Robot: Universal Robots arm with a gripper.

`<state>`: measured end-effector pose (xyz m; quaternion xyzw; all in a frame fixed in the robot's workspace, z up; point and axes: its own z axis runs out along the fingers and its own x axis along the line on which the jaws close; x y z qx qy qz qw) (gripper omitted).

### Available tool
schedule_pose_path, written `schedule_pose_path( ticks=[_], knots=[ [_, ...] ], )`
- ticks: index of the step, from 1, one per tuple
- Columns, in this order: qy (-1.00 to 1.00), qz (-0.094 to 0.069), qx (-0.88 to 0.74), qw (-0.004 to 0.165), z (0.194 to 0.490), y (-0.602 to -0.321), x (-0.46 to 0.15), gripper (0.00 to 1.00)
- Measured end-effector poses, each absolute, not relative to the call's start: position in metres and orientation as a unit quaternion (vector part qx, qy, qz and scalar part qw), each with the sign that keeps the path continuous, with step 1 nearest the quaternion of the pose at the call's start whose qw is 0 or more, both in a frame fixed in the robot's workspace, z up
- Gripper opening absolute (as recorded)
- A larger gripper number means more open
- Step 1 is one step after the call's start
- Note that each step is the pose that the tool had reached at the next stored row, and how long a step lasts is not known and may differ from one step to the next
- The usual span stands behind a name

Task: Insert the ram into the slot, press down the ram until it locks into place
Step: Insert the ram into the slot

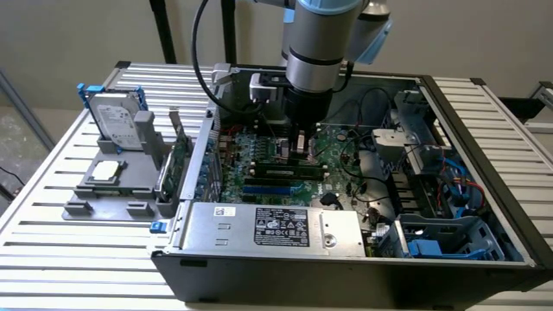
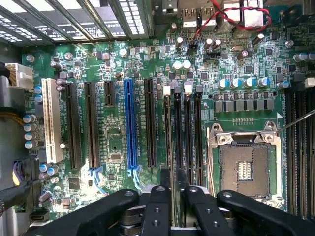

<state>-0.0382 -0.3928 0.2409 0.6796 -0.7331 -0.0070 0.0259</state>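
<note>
The ram [image 1: 287,172] is a thin green stick with dark chips, standing on edge along the long black slot [image 1: 259,176] in the middle of the motherboard [image 1: 250,146]. My gripper [image 1: 298,157] comes straight down onto it inside the open computer case. In the wrist view the ram [image 2: 174,147] shows edge-on, in line with the slot [image 2: 169,113], and runs down between my black fingers [image 2: 157,201]. The gripper [image 2: 177,194] is still part open around the ram. The ram's lower edge is hidden, so I cannot see how deep it sits.
More black memory slots [image 2: 190,137] lie beside it, then the open CPU socket [image 2: 244,167]. A blue socket [image 2: 129,123] and a white one [image 2: 50,120] lie on the other side. The power supply [image 1: 272,227] fills the case front. A hard drive [image 1: 116,120] stands on a grey fixture [image 1: 108,188].
</note>
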Motion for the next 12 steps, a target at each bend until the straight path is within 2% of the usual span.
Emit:
schedule_pose_path(
  ticks=[2,12],
  knots=[
    [-0.733,-0.007,0.680,0.026,0.2409,-0.3928,-0.0381,0.11],
    [-0.733,-0.007,0.680,0.026,0.2410,-0.3928,-0.0382,0.11]
  ],
)
